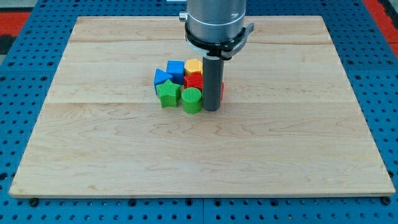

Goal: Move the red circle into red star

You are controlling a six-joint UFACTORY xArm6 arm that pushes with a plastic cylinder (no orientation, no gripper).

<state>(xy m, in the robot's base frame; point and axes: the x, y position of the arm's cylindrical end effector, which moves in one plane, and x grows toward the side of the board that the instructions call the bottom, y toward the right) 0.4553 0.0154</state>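
My tip (211, 109) touches the board just right of the green circle (192, 100). The rod hides most of a red block, the red circle (222, 91), of which only a sliver shows at the rod's right edge. The red star (193, 81) sits just left of the rod, above the green circle and below the yellow block (193, 66). All the blocks form one tight cluster near the board's middle.
A green star (168, 94) sits left of the green circle. A blue block (175, 68) and a second blue block (163, 78) lie at the cluster's upper left. The wooden board (93, 155) rests on a blue pegboard surface.
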